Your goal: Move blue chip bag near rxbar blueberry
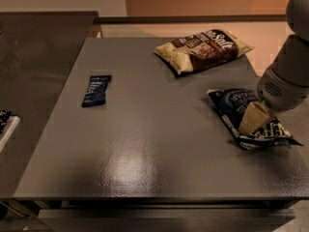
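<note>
The claw [253, 118] sits low on the blue chip bag [231, 102], touching its middle; whether it is wide, narrow or gripping cannot be told. The bag lies directly under the claw on the surface [145, 149], its long axis running diagonally from far-left to near-right. The rxbar blueberry [96, 90] lies well apart, across to the view's left of the claw and slightly farther back, so the carry likely runs that way. The arm enters from the upper right, wrist tilted down toward the bag.

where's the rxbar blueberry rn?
Camera view: rxbar blueberry lies flat, alone, on the left side of the table; the gripper is at the blue chip bag, far right.
</note>
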Motion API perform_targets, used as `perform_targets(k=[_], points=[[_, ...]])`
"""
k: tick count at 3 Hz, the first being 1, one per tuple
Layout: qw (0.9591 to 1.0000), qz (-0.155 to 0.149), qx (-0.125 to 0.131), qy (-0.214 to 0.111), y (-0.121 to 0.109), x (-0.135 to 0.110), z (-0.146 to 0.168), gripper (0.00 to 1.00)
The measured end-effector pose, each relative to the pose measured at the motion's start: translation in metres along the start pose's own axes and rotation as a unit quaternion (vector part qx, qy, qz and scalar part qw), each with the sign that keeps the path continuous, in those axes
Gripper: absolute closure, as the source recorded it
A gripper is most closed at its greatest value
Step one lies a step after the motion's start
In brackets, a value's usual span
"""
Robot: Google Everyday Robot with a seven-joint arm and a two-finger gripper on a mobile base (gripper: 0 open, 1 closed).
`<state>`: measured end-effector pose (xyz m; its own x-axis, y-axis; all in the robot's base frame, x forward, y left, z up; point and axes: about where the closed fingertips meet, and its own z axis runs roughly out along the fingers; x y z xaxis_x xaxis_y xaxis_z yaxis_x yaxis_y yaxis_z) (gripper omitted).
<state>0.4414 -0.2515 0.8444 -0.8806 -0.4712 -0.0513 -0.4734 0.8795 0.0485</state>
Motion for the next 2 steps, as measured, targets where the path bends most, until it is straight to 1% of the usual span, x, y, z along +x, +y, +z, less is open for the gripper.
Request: perform_targets(k=[1, 2], points=[[0.9997, -0.014, 0.002, -0.021, 0.002, -0.009, -0.017, 0.88], [0.9974, -0.051, 0.001, -0.050, 0.013, -0.028, -0.040, 1.00]])
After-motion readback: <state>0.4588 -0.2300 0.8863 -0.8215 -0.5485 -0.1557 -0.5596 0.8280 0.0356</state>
